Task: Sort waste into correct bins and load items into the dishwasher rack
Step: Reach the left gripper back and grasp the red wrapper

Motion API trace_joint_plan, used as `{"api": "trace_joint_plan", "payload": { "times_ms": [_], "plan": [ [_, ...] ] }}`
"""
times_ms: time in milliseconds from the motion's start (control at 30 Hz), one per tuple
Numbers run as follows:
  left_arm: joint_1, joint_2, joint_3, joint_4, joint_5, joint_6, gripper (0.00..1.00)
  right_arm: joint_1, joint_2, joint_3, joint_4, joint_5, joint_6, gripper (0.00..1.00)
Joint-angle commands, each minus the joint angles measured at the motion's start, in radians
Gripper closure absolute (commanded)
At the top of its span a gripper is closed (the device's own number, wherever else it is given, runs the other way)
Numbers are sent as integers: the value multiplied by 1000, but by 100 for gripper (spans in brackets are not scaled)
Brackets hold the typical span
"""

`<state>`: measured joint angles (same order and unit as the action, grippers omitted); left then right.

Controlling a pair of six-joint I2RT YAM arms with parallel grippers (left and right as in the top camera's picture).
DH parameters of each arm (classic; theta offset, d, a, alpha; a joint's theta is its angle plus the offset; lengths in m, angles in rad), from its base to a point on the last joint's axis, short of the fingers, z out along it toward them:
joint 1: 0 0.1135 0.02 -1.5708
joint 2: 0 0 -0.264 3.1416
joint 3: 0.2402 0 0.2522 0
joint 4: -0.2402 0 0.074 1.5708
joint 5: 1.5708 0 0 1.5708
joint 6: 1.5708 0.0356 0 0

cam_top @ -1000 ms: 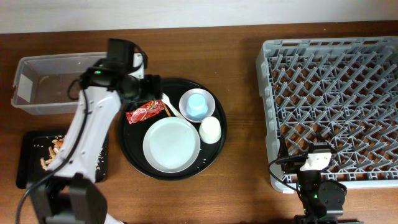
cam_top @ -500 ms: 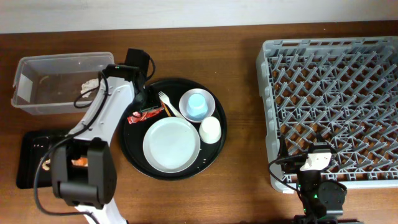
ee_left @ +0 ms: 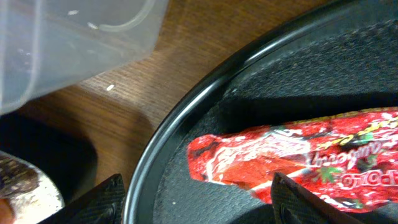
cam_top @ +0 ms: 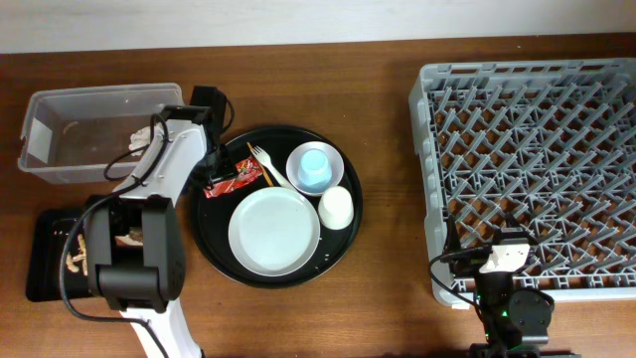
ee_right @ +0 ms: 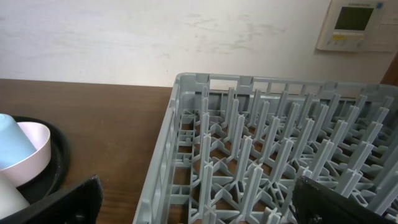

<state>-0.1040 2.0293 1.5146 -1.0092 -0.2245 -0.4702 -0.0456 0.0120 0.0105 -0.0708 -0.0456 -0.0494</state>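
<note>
Wrapper: the red wrapper (ee_left: pixel 292 163) lay just inside the round black tray's (ee_left: pixel 163 144) left rim.
Jaws: your left jaws were released over the wrapper's end; your right jaws were released, empty.
Pinch: you needed to centre first.

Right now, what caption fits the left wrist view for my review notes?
Open left gripper hovers over the red wrapper lying on the round black tray, clear tub at upper left.
</note>
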Motion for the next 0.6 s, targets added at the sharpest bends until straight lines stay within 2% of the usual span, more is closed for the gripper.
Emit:
{"api": "trace_joint_plan", "payload": {
  "times_ms": [0,567],
  "plan": [
    [0,22,-32,25,57,-7,27,-7,-6,-5,-5,5,1,1],
    [0,35,-65,93,71,-3,29,-7,-6,-5,-5,5,1,1]
  ]
}}
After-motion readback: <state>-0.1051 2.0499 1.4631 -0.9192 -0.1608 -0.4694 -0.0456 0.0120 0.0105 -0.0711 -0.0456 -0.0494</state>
